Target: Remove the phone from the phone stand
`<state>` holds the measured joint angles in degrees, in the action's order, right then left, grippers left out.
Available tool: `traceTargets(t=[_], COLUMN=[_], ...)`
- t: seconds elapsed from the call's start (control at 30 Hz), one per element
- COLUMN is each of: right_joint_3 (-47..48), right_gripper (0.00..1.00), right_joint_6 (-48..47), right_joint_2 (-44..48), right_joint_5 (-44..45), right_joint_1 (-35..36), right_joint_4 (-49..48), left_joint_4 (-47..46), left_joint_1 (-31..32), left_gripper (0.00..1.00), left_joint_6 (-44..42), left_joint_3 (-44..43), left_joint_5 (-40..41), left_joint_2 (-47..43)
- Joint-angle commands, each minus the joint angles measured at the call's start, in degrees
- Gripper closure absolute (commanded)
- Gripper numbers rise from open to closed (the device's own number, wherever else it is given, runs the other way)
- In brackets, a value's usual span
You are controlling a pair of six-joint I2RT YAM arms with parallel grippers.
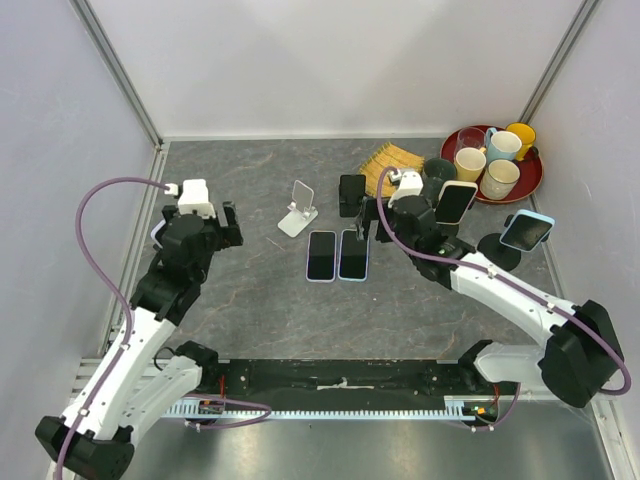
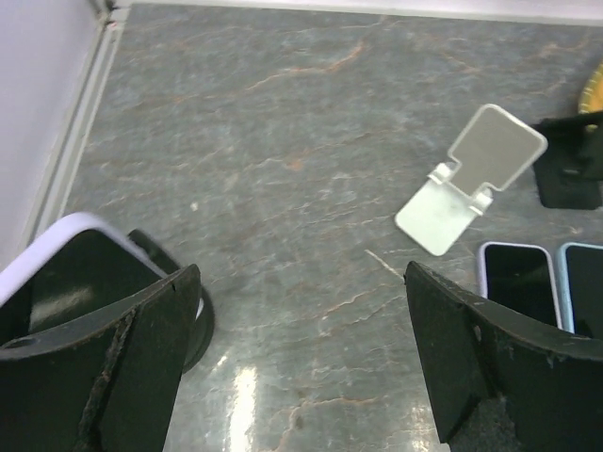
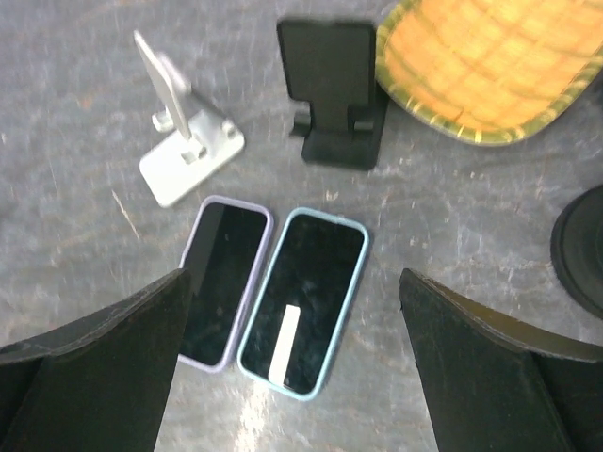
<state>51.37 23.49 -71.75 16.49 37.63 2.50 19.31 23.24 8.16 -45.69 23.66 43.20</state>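
Note:
A phone in a lavender case point(image 2: 66, 273) stands on a black round stand at the table's far left, next to the left finger of my left gripper point(image 2: 301, 358). In the top view it is mostly hidden behind that arm point(image 1: 157, 232). My left gripper point(image 1: 200, 220) is open and empty. My right gripper point(image 1: 368, 222) is open and empty, hovering over two phones lying flat: a lavender one point(image 3: 224, 281) and a light-blue one point(image 3: 306, 297). A cream-cased phone point(image 1: 456, 202) and a blue-cased phone point(image 1: 527, 231) sit on black stands at the right.
An empty white stand point(image 1: 298, 208) and an empty black stand point(image 1: 352, 193) are behind the flat phones. A bamboo tray point(image 1: 390, 160) and a red plate point(image 1: 530, 180) holding several mugs are at the back right. Walls enclose the left, back and right.

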Motion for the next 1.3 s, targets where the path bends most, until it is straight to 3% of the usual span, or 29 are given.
traceTargets(t=[0.0, 0.27, 0.5, 0.57, 0.77, 0.97, 1.27], right_joint_3=[-4.4, -10.0, -15.1, -16.5, -19.1, -21.3, -21.1], right_gripper=[0.02, 0.02, 0.02, 0.02, 0.02, 0.02, 0.02], right_joint_6=[-3.1, -4.3, -5.6, -5.6, -4.0, -2.7, -3.9], right_joint_2=[3.6, 6.4, 8.9, 9.1, 9.0, 10.6, 11.3], right_joint_5=[-5.5, -10.7, -13.9, -14.6, -18.4, -18.0, -13.5], right_joint_1=[0.0, 0.0, 0.1, 0.0, -0.1, 0.2, 2.7], right_joint_4=[-4.5, -7.8, -11.7, -13.2, -17.2, -19.1, -17.9], left_joint_4=[5.3, 10.4, 7.8, 5.2, -4.2, -4.9, -1.0], left_joint_1=[-4.3, -18.3, -31.8, -35.1, -39.9, -42.3, -42.1], left_gripper=[0.04, 0.04, 0.05, 0.05, 0.06, 0.09, 0.19], left_joint_6=[4.1, 6.6, 11.9, 14.4, 15.6, 17.3, 13.3], left_joint_3=[-4.1, -7.8, -6.4, -4.3, 1.2, 2.4, 1.0], left_joint_5=[3.4, 1.0, -6.6, -12.1, -19.5, -26.5, -37.5], left_joint_2=[-2.4, -3.3, -2.0, -2.3, -2.2, 0.7, -0.1])
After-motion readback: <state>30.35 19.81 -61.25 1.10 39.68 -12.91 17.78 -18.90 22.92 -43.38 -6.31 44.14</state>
